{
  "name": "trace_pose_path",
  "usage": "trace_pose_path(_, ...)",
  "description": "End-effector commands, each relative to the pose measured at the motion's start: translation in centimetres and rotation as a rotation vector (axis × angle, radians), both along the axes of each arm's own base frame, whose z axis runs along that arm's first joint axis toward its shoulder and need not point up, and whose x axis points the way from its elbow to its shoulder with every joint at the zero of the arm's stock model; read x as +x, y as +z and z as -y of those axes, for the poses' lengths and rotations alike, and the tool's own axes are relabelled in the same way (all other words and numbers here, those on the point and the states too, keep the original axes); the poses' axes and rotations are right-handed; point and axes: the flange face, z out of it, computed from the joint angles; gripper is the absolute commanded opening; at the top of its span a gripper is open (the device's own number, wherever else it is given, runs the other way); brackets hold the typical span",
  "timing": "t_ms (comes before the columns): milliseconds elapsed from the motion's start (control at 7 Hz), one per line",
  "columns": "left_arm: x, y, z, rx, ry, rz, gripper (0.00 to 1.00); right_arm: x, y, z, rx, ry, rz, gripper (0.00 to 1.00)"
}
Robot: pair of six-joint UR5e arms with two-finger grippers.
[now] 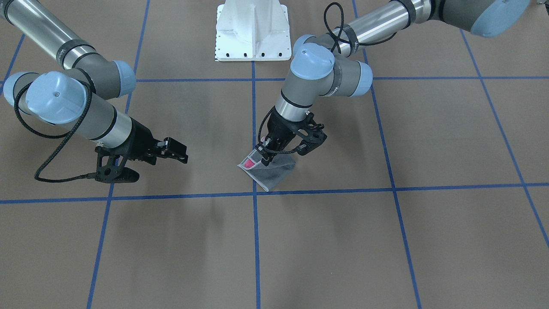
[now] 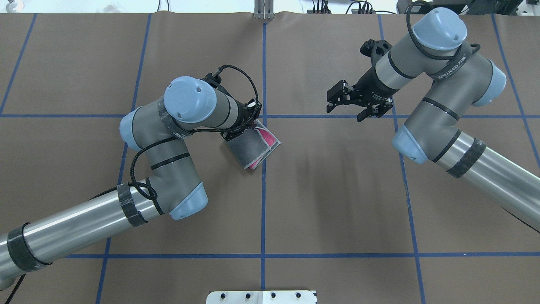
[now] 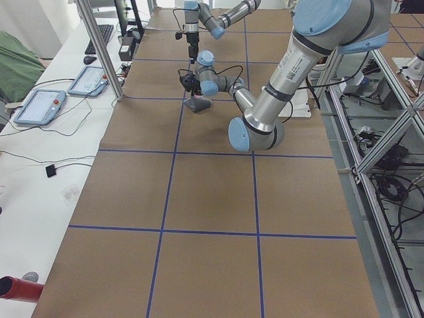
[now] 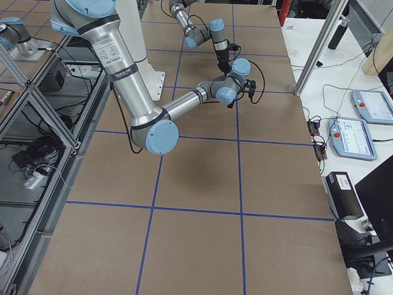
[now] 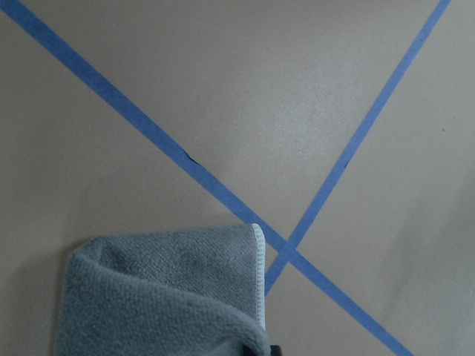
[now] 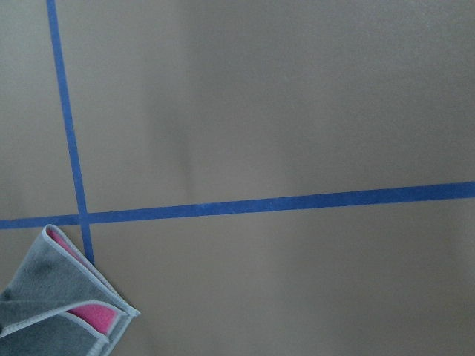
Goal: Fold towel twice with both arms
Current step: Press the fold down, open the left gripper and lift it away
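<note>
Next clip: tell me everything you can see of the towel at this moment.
The towel is a small terry cloth, folded into a compact bundle, dark grey outside with pink showing between the layers and a light grey stitched edge. It rests on the brown table cover beside a blue tape crossing, one end raised where the left hand seems to pinch it.

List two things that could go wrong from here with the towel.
1. Only the left end effector grips the towel at one edge, so its layers, pink showing between them, may spring open on release.
2. The right end effector hangs open, apart from it, so nothing pins the fold if the cloth drags.
</note>
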Motion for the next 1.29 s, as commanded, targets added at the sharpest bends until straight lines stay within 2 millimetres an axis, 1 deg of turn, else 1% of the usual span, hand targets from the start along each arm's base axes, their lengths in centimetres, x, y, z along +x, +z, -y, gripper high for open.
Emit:
trace_pose_path(0, 0.4, -0.1, 0.6, -0.010, -0.008, 0.003, 0.00, -0.3, 0.3, -0.2, 0.000, -0.001, -0.006, 1.00)
trace_pose_path(143, 1.0, -0.9, 0.9, -0.007, -0.007, 0.001, 0.27, -0.5, 0.3, -0.3, 0.000, -0.003, -0.006, 1.00)
trace_pose_path(286, 1.4, -0.8, 1.2, 0.000, -0.007, 0.005, 0.99, -0.6, 0.3, -0.4, 0.000, -0.004, -0.006, 1.00)
trace_pose_path(429, 1.2, -0.7, 1.6, 0.005, -0.013, -0.001, 1.00, -0.7, 0.3, -0.5, -0.001, -0.005, -0.007, 1.00)
trace_pose_path(571, 0.5, -0.6, 2.5, 0.001, -0.028, -0.001, 1.00, -0.7, 0.3, -0.4, 0.000, -0.003, -0.008, 1.00)
trace_pose_path(714, 0.1, -0.6, 2.9, 0.003, -0.035, 0.000, 1.00, -0.9, 0.3, -0.6, 0.001, -0.003, -0.012, 1.00)
trace_pose_path(857, 0.4, -0.1, 3.0, -0.003, -0.032, 0.009, 1.00, -1.0, 0.3, -0.6, 0.002, -0.003, -0.012, 1.00)
trace_pose_path(1000, 1.0, 0.9, 3.2, -0.009, -0.030, 0.018, 1.00, -1.0, 0.4, -0.6, 0.001, -0.003, -0.013, 1.00)
trace_pose_path(1143, 1.9, 2.0, 3.4, 0.000, -0.028, -0.004, 1.00, -1.0, 0.5, -0.6, 0.001, -0.004, -0.014, 1.00)
